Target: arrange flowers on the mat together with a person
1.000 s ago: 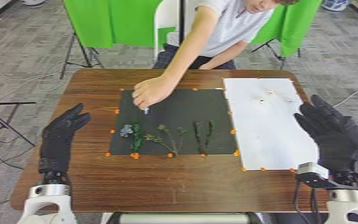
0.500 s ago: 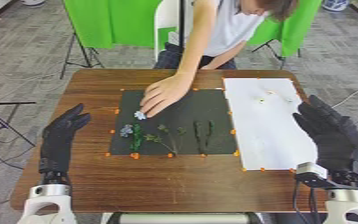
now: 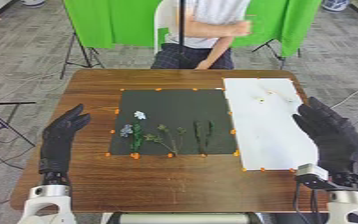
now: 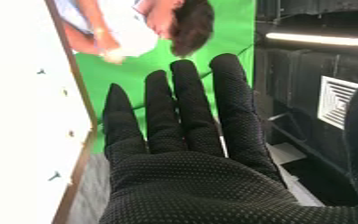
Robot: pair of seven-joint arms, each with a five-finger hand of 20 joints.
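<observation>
Both white arms come in from the bottom edge of the head view, well apart, the left arm (image 3: 46,202) at the left side and the right arm (image 3: 351,212) at the right. The left hand (image 3: 58,142) points forward, its fingers partly bent and leaning inward. The right hand (image 3: 335,142) also points forward and inward, and in its wrist view the right hand (image 4: 198,182) has its fingers extended, with gaps between them.
</observation>
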